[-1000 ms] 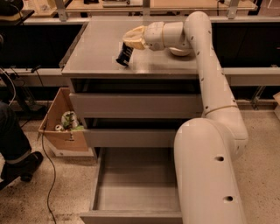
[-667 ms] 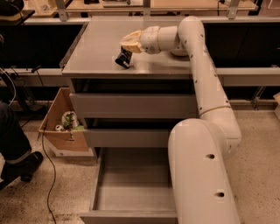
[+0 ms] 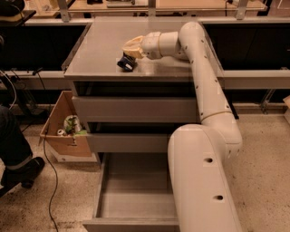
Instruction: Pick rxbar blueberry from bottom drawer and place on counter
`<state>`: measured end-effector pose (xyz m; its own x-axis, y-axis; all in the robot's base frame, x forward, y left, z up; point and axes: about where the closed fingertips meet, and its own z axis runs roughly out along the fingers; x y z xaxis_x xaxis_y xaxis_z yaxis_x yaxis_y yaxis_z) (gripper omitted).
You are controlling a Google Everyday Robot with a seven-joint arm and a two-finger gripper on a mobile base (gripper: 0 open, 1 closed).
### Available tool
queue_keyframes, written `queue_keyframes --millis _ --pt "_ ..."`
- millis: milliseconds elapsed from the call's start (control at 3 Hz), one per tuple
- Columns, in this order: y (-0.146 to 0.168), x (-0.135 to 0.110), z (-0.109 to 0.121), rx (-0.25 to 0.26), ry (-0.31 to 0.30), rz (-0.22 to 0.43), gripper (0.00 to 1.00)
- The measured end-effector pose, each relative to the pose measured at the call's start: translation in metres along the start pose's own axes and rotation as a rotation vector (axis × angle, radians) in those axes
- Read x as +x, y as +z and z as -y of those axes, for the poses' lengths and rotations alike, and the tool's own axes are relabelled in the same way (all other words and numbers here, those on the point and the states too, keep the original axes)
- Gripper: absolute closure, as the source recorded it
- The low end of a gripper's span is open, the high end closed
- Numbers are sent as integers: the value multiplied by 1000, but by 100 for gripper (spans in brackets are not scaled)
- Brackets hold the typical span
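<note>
The rxbar blueberry (image 3: pixel 126 62) is a small dark bar, tilted on end, its lower end at or just above the counter (image 3: pixel 97 43) near the front middle. My gripper (image 3: pixel 130 53) reaches in from the right over the counter and is opening to let go of the bar's upper end. The bottom drawer (image 3: pixel 133 199) is pulled out below the cabinet, and what shows of its inside is bare. My arm hides the drawer's right part.
Two shallower grey drawers (image 3: pixel 131 108) are pushed in above the bottom drawer. A cardboard box (image 3: pixel 63 133) with small items stands on the floor to the left. A person's leg and shoe (image 3: pixel 18 158) are at the far left. A wooden workbench (image 3: pixel 136 5) runs behind.
My gripper has moved a little left and down with the bar, bringing it closer to the counter's surface.
</note>
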<state>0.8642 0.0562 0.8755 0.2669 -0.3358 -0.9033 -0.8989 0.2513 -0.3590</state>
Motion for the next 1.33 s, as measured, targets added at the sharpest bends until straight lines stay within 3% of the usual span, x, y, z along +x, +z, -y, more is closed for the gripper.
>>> queue_keyframes --millis 333,667,1000,1333 --pt "2 -3 -1 -8 14 22 12" --pt "-1 -11 -3 -19 24 52 0" --pt "-28 -22 -5 -35 31 108 0" --pt "-81 -37 -10 -55 15 145 0"
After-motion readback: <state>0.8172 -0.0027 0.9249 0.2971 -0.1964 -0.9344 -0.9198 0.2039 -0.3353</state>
